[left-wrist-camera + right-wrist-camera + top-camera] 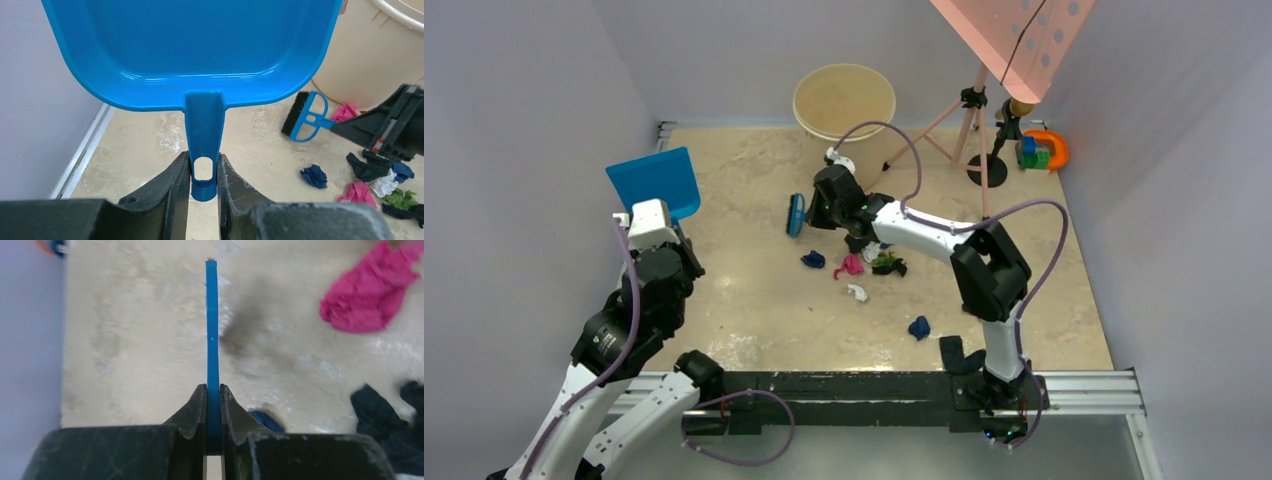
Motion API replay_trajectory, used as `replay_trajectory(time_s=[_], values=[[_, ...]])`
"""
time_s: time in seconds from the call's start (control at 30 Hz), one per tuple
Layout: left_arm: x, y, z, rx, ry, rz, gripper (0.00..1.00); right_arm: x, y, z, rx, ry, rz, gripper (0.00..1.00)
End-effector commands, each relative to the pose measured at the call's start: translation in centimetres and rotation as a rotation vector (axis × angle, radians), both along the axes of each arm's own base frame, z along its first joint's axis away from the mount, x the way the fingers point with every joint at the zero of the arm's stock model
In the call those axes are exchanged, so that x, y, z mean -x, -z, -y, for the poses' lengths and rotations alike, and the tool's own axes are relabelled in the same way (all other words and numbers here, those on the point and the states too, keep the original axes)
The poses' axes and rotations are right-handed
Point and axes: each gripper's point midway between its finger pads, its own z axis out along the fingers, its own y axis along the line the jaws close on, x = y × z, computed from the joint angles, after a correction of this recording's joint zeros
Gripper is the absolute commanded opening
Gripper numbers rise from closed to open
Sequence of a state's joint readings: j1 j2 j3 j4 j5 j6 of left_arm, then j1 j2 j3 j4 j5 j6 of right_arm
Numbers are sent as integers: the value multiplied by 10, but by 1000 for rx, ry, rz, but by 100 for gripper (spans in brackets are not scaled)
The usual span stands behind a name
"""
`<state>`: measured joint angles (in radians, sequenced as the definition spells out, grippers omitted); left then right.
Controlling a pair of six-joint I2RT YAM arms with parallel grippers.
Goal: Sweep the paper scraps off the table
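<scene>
Top external: my left gripper point(656, 210) keeps the dustpan point(656, 180) tilted up at the left side of the table point(754, 300), ready, I'd judge, to catch. My right gripper point(822, 208) carries the brush point(796, 214) just beside the paper scraps point(852, 265), which are clustered mid-table (one blue wad lies nearer me). Left wrist: my jaws clamp the pan's handle. Right wrist: my jaws pinch the thin brush handle. The surface is mottled beige, the walls plain grey, with a tub point(844, 100) behind.

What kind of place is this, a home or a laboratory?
Probably a robot test cell, not a home: the left arm and right arm are fixed at a rail-edged table, and plain grey walls close it in on three sides.
</scene>
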<state>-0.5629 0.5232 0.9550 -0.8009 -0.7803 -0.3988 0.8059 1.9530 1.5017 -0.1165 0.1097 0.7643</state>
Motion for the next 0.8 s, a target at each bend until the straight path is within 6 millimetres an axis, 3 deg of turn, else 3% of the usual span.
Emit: replay_trajectory(time_s=[0.0, 0.17, 0.2, 0.37, 0.47, 0.57, 0.77], values=[[-5, -1, 6, -9, 26, 2, 0, 4, 51, 55, 201, 220, -176, 0], [-8, 1, 13, -8, 60, -11, 0, 3, 75, 129, 308, 459, -279, 0], [-9, 1, 14, -9, 66, -13, 0, 2, 72, 141, 330, 487, -264, 0], [-11, 1, 17, -10, 78, -22, 0, 9, 35, 161, 344, 444, -141, 0], [-11, 2, 18, -10, 84, -24, 0, 16, 9, 154, 301, 308, -56, 0], [-12, 2, 20, -11, 90, -27, 0, 25, -28, 125, 157, 108, 62, 0], [-13, 4, 23, -14, 103, -35, 0, 78, -90, 68, -119, -347, 201, 0]])
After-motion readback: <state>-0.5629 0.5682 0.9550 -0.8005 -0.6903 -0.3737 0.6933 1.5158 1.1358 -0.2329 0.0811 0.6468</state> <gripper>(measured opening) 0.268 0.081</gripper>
